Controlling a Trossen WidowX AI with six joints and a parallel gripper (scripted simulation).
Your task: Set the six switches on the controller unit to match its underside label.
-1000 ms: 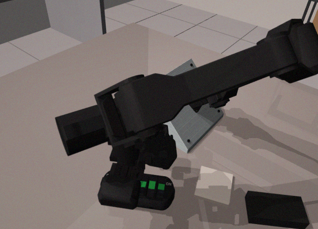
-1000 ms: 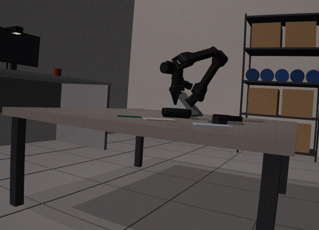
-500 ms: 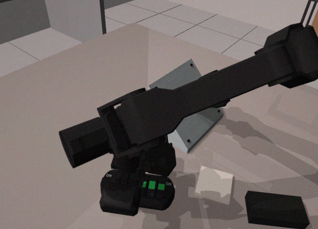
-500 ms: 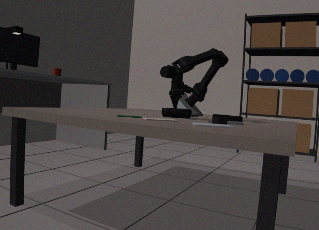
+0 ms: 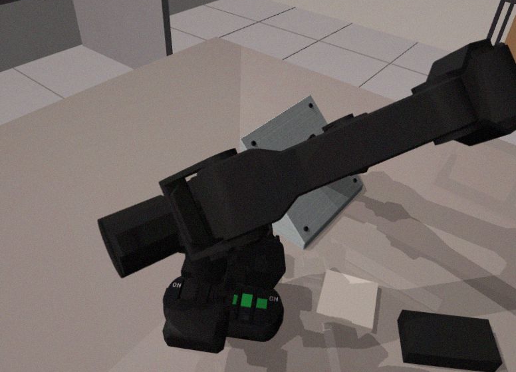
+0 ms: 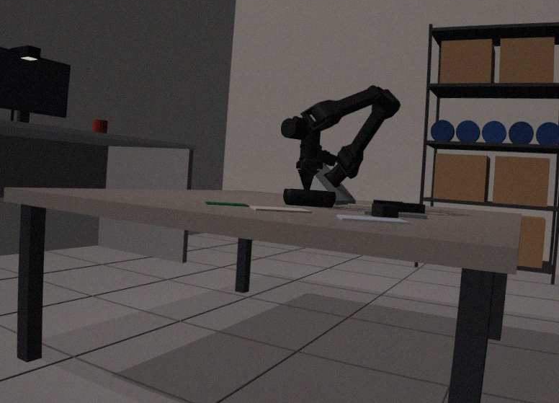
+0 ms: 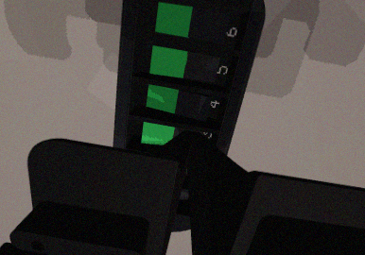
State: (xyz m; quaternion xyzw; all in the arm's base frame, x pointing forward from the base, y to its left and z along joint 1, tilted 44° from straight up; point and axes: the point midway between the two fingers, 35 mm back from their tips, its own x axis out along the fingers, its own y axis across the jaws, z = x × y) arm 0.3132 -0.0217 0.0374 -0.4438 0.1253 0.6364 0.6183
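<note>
The dark grey controller unit [image 5: 268, 329] [image 6: 321, 198] [image 7: 255, 5] sits on its base on the bench. In the wrist view the numbers 3 to 6 show, each beside a switch with a green end on the ON side; how those rockers tilt is hard to tell. Switches 1 and 2 are hidden behind the fingers. The label underneath is not visible. My gripper [image 6: 307, 187] [image 7: 190, 138] is shut and empty, pointing down, with its fingertips at the unit's top beside switch 3; contact cannot be told. In the top view it covers the unit's middle and left front.
A slanted grey metal piece [image 5: 275, 128] [image 6: 343, 193] stands behind the unit, partly behind my arm. A cream square block [image 5: 348, 301] and a black block [image 5: 447, 337] lie to the right in the top view. A green strip [image 6: 227, 203] and a pale sheet [image 6: 373, 219] lie on the bench [image 6: 140, 211].
</note>
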